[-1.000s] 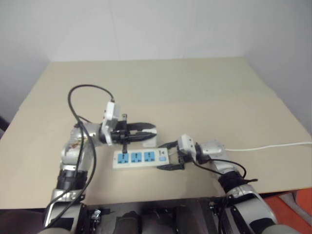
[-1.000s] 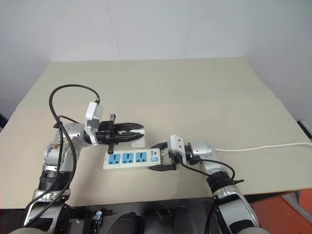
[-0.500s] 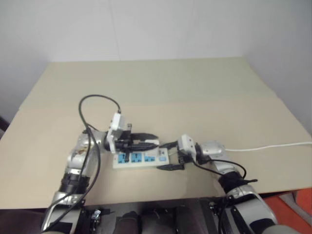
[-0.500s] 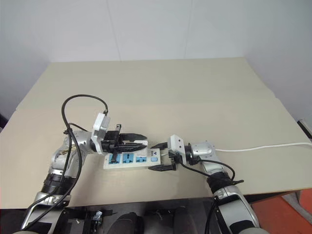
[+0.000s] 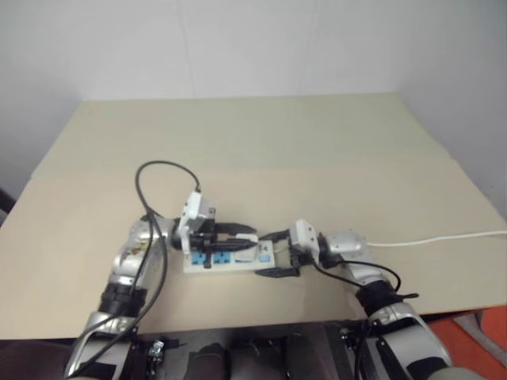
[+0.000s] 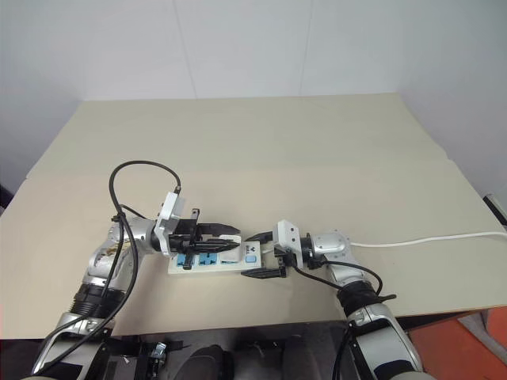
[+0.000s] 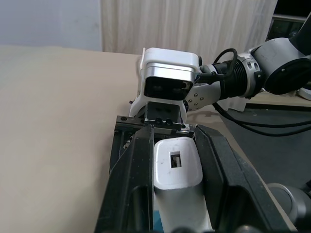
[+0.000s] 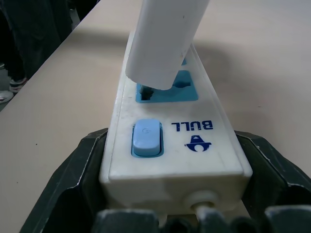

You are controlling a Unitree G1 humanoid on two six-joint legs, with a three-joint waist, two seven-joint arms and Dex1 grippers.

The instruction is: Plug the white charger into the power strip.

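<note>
The power strip (image 6: 214,260) lies flat near the front edge of the table (image 6: 317,150), its long axis running along that edge, with its white cord (image 6: 428,238) trailing off toward the right edge. The right gripper (image 6: 260,255) straddles the switch end of the strip, its black fingers (image 8: 80,165) spread wide and pressed against the two long sides, so the bar is pinned in place.

The left gripper (image 5: 238,234) comes in from the other end, lying level along the strip's length and pointing toward the right gripper. Its jaws are clamped tight on the white charger (image 7: 177,167), which sits between the two black fingers (image 7: 131,184).

What matters now is the vertical line between charger and socket. In the right wrist view the white charger (image 8: 167,41) stands directly over the socket nearest the blue switch (image 8: 146,138), leaning a little, with its dark prongs just at the blue face of that socket. I cannot tell how deep the prongs have gone in. To my eye the plug is lined up over the right opening, and the remaining travel is straight down into the strip, with the lean needing to be squared off for it to seat fully.
</note>
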